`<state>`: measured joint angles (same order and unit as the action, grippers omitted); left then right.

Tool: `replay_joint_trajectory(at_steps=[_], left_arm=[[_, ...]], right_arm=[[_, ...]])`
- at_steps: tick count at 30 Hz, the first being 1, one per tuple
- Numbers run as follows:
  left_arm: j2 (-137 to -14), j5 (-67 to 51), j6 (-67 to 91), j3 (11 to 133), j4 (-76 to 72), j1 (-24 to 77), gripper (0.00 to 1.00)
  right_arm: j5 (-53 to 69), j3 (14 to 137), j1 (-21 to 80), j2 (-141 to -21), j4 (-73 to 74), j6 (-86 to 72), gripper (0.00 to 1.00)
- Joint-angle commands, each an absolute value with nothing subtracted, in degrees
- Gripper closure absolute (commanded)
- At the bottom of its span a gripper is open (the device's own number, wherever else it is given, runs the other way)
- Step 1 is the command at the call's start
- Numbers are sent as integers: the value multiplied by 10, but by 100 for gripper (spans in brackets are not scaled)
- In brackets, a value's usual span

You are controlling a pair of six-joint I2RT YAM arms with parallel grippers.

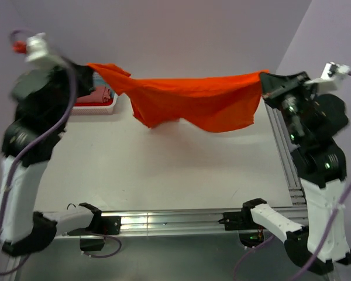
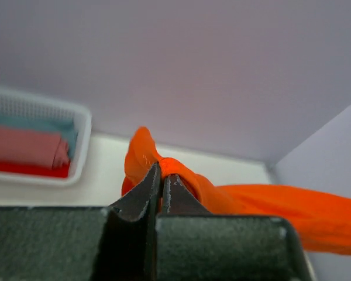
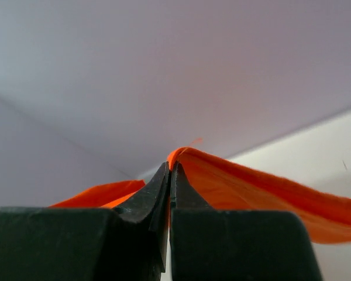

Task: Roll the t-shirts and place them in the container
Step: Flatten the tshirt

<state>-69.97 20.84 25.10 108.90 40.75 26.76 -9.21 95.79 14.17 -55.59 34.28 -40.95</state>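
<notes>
Pale lilac walls enclose a white surface (image 1: 164,175) with an aluminium rail (image 1: 164,221) along its near edge.

The left claw (image 2: 162,178) is clenched on a bunched corner of the orange t-shirt (image 1: 193,102). The right claw (image 3: 171,172) is clenched on the opposite corner. Both claws are raised above the far half of the surface, well apart.

The t-shirt hangs between them with its long axis running left to right. Its top edge is nearly taut and its lower part sags toward the surface. Whether the lowest fold touches the surface cannot be told.

Each arm holds its own end, so neither is nearer. Judgement: the step in hand is spreading the garment for laying flat, and rolling has not begun. The lay-down depends on both claws remaining level along this axis.

At far left, a white basket (image 1: 99,108) holds folded pink, red and blue-green garments.
</notes>
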Motion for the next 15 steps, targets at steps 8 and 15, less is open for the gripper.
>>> replay_joint_trajectory(at_steps=[8, 15], left_arm=[[-555, 148, 199, 1112, 295, 267, 100], [-606, 164, 203, 1128, 309, 268, 100]], right_arm=[[-91, 944, 136, -400, 251, -352, 100], [-105, 961, 137, -430, 296, -360, 100]])
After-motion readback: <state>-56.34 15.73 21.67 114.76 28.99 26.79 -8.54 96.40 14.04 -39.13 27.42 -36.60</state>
